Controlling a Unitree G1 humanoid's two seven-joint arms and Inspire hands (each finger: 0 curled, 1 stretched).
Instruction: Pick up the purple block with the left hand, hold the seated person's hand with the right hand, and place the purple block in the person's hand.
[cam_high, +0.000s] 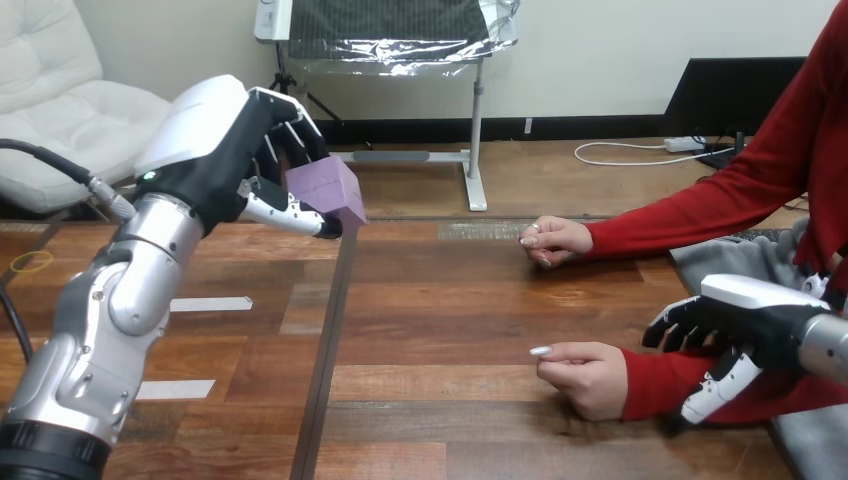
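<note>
The purple block (328, 190) is up in the air over the table's left half, with my left hand (235, 150) shut on it, fingers on top and thumb underneath. The person's near hand (585, 375) rests on the table (450, 320) as a loose fist at the lower right. My right hand (735, 335) is still open at the red-sleeved forearm just behind that hand, with fingers and thumb closing around the sleeve. The person's far hand (555, 240) lies closed on the table farther back.
Two white tape strips (210, 303) lie on the table's left part under my left arm. A yellow ring (30, 262) lies at the far left. Bare wood stretches between the raised block and the person's hands.
</note>
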